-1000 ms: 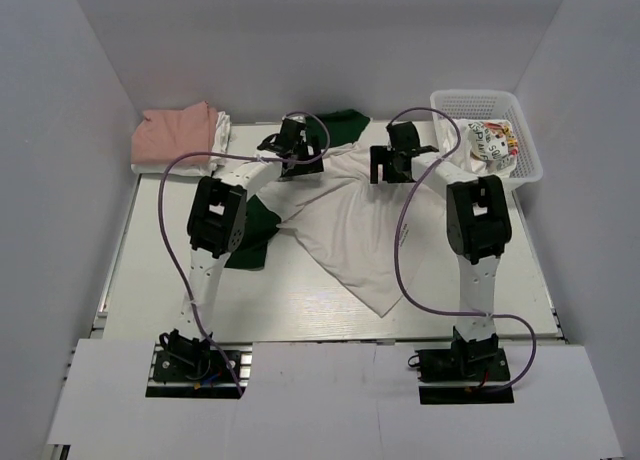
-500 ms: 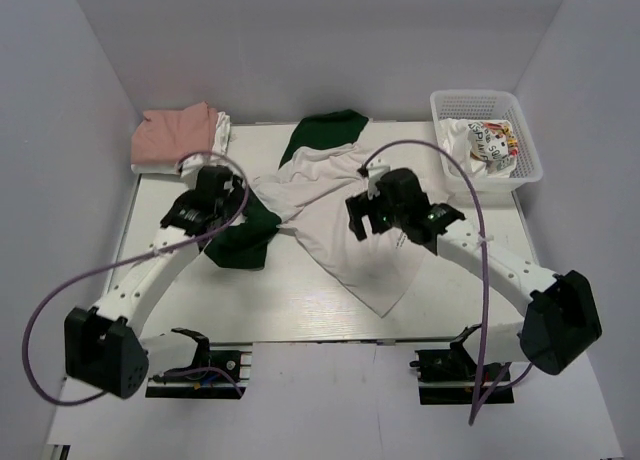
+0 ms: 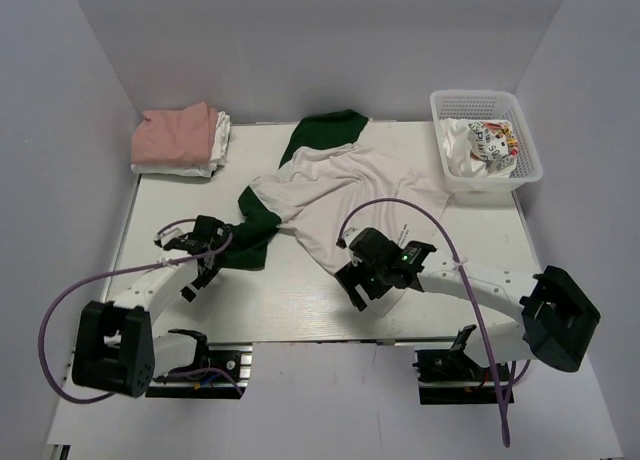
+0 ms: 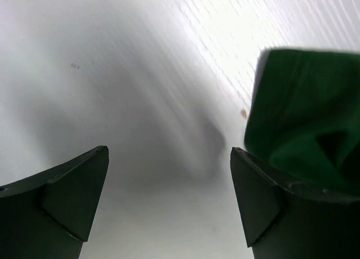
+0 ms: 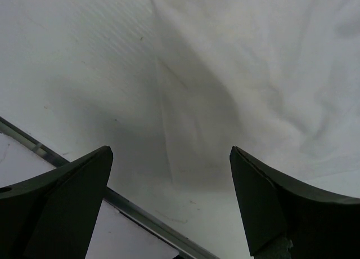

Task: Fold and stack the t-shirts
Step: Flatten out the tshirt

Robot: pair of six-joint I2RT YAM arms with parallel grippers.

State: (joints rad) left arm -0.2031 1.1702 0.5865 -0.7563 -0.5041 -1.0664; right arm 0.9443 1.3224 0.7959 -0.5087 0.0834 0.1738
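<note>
The large white t-shirt with dark green sleeves lies crumpled across the middle of the table. One sleeve points to the back, the other lies at the left. My left gripper hovers open just left of that sleeve, nothing between its fingers. My right gripper hangs open over the shirt's near white corner, empty. A folded salmon-pink t-shirt rests on a folded white one at the back left.
A white plastic basket at the back right holds crumpled printed cloth. The table's metal front edge runs just below the right gripper. White walls enclose the table on three sides.
Both arms have drawn back from the far side of the shirt toward the near edge, the left toward the left sleeve, the right toward the shirt's near corner. Both grippers stayed open.
</note>
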